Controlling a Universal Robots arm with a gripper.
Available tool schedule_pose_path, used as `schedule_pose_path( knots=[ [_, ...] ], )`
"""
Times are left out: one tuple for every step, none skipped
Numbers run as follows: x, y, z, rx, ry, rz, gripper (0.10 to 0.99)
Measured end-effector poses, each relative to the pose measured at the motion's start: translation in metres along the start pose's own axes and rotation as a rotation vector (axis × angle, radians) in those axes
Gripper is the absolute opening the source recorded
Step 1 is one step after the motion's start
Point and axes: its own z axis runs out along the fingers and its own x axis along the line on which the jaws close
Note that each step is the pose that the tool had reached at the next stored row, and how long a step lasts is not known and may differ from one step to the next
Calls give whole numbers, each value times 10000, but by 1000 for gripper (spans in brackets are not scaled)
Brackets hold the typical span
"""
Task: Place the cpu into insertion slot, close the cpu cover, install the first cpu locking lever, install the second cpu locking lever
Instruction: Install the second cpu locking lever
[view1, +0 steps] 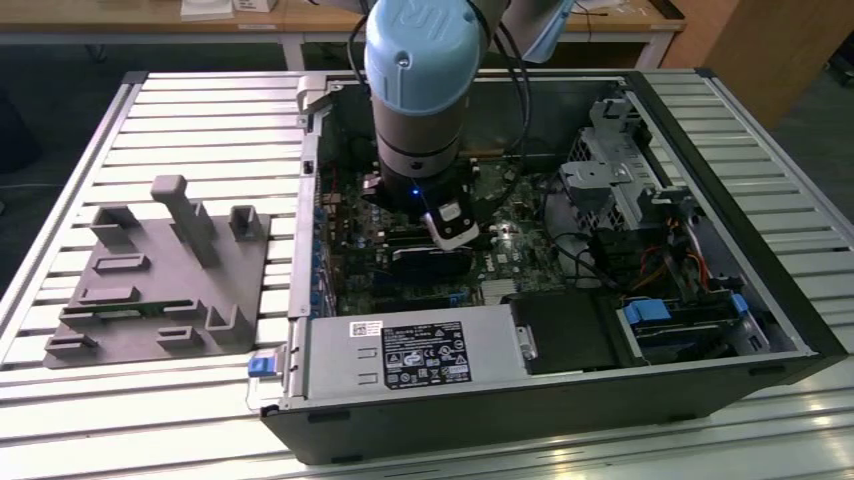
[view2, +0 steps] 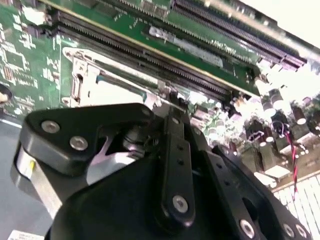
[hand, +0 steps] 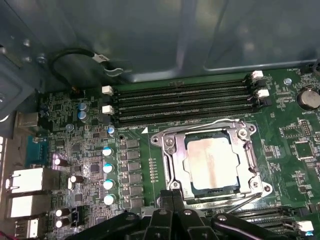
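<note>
In the first wrist view the cpu lies flat in the insertion slot on the green board, its pale face showing through the open centre of the cpu cover. The silvery cover is down over it. Thin wire levers run along two sides of the socket. My gripper is shut, with its black tips right at the socket's edge by one corner and nothing held. In the second wrist view the gripper stands just over the socket's metal frame. In the exterior view the arm reaches down into the open computer case.
Several long black memory slots run beside the socket, and capacitors stand on another side. A grey power-supply box and a drive cage crowd the case. A grey fixture sits on the slatted table at the exterior view's left.
</note>
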Motion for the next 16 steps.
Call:
schedule_pose_path(
  knots=[
    [0,1,-5,1,0,0,106],
    [0,5,-16,1,0,0,106],
    [0,11,-32,2,1,0,106],
    [0,18,-52,4,1,0,106],
    [0,26,-75,7,0,-1,106],
    [0,35,-101,8,-1,-1,106],
    [0,45,-131,12,-1,-1,106],
    [0,55,-160,14,-1,0,106],
    [0,65,-190,16,-1,0,106],
    [0,75,-221,18,-1,0,106],
    [0,85,-250,19,-1,0,106],
    [0,96,-279,21,-2,0,106],
    [0,105,-307,22,-2,0,106],
    [-1,115,-334,25,-3,-1,106],
    [-1,124,-362,30,-3,-1,106],
    [-1,133,-386,40,-5,-2,106]
  ],
)
